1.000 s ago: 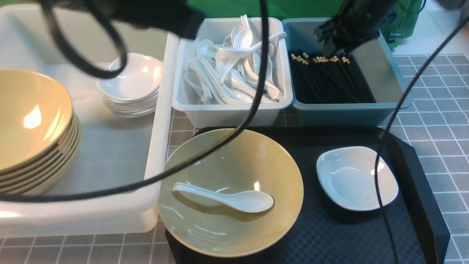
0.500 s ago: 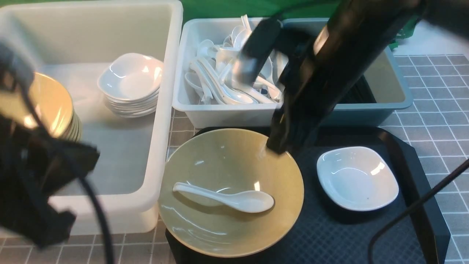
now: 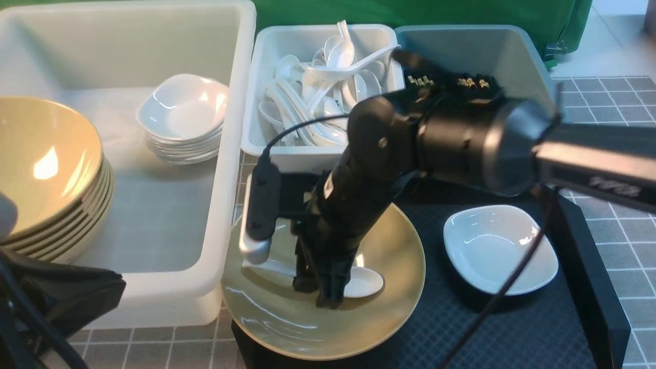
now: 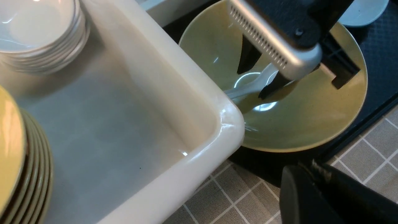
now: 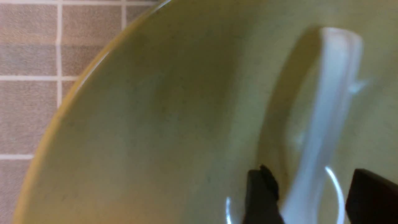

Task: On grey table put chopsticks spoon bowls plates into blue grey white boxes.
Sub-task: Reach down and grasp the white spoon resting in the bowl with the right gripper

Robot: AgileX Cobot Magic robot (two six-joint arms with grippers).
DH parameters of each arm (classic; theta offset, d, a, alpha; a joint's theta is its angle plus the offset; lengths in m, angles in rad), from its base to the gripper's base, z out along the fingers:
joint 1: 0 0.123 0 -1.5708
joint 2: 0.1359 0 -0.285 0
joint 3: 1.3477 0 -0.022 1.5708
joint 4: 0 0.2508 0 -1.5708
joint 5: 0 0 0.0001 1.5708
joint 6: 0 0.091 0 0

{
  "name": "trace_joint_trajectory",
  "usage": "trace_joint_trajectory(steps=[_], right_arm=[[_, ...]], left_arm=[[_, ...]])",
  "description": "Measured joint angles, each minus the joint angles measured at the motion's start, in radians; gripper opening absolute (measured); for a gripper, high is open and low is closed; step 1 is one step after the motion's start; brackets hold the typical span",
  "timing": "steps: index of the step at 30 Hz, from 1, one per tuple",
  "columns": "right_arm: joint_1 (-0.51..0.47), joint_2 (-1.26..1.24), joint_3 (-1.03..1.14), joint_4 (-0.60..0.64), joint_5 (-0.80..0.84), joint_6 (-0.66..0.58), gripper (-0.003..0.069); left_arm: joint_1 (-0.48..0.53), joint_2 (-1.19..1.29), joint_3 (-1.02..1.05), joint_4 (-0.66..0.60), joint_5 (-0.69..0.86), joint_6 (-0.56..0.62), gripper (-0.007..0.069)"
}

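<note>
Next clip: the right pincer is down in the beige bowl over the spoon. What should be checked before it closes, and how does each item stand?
1. Right pincer open: ok.
2. Spoon handle between its fingers: ok.
3. Spoon lying loose in the beige bowl, nothing on it: ok.
4. Fingertips low enough for a firm grip: cannot tell.
5. Left pincer shut and clear of the bowl: ok.
</note>
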Motion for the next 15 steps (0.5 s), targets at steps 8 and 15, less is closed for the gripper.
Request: trace_joint_trajectory(steps=[8, 15], right_arm=[[0.012, 0.072, -0.037, 0.0, -0.035, -0.003, 0.0314], [-0.007, 0.035, -0.092, -0.038, 0.097, 0.009, 0.0168]], left_arm=[[0.0, 0.0, 0.0, 0.0, -0.025, 0.0, -0.0015], [0.0, 0.0, 0.0, 0.0, -0.026, 0.0, -0.0015]])
